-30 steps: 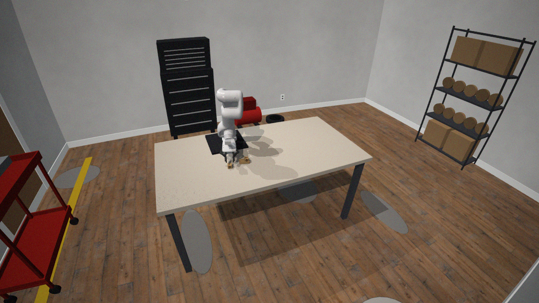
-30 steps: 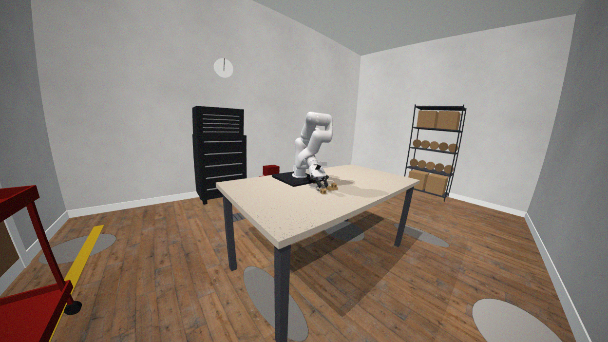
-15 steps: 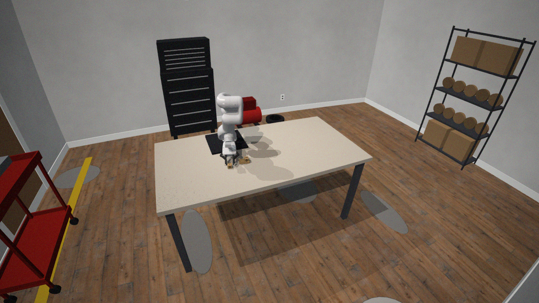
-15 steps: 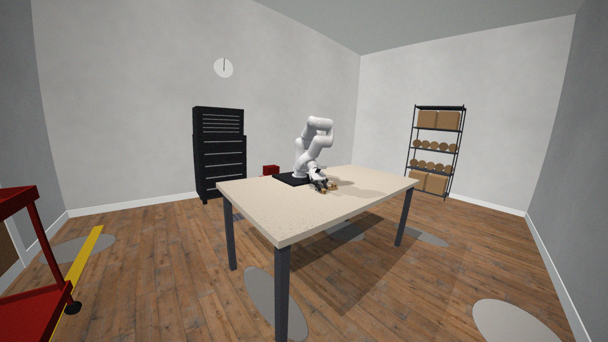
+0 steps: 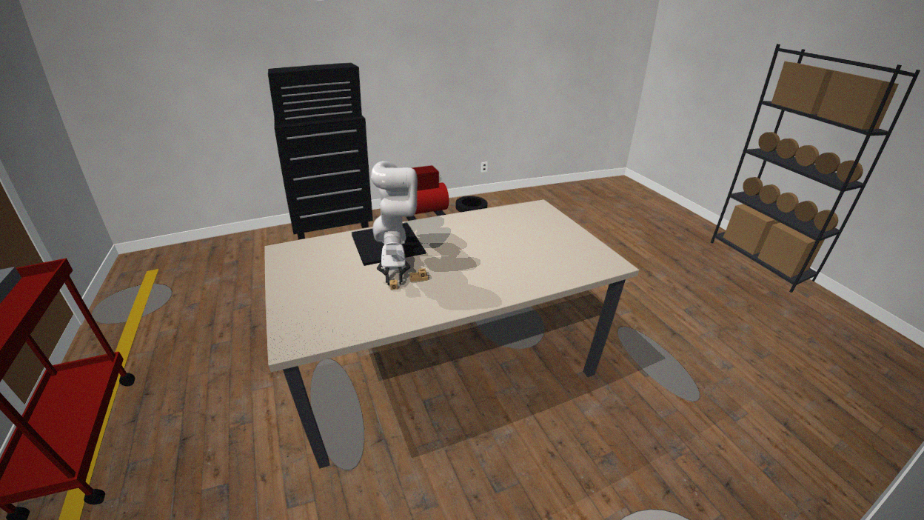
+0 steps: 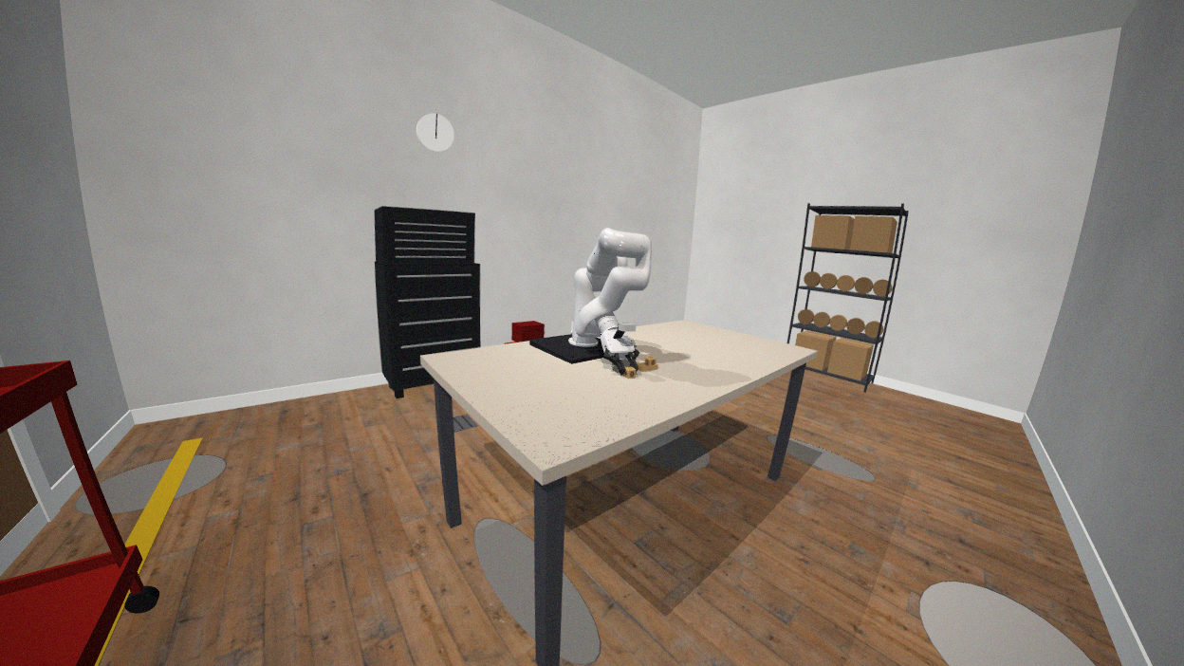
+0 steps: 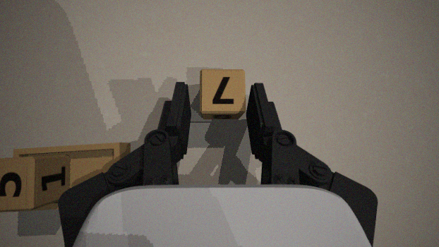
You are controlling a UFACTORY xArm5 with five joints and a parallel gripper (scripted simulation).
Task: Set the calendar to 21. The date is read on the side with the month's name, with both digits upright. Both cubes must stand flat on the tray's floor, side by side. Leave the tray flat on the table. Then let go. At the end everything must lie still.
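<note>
A loose wooden cube [image 5: 393, 285] [image 6: 631, 373] [image 7: 223, 89] stands flat on the table outside the tray, with a 7 on its top face. My gripper [image 7: 219, 98] is partly open around it, one finger on each side, with a visible gap at both sides. The wooden tray [image 5: 414, 278] [image 7: 70, 149] lies on the table beside it, at lower left in the wrist view. A second cube [image 5: 423, 273] [image 6: 650, 361] [image 7: 26, 169] is at the tray; its side face shows a 1, and its top digit is cut by the frame edge. The month's name is not readable.
The pale table [image 5: 503, 258] [image 6: 529, 414] bears everything. The black base plate [image 5: 365, 247] [image 6: 563, 349] of the arm is behind the cubes. The left finger linkage hides the near right part of the tray in the wrist view.
</note>
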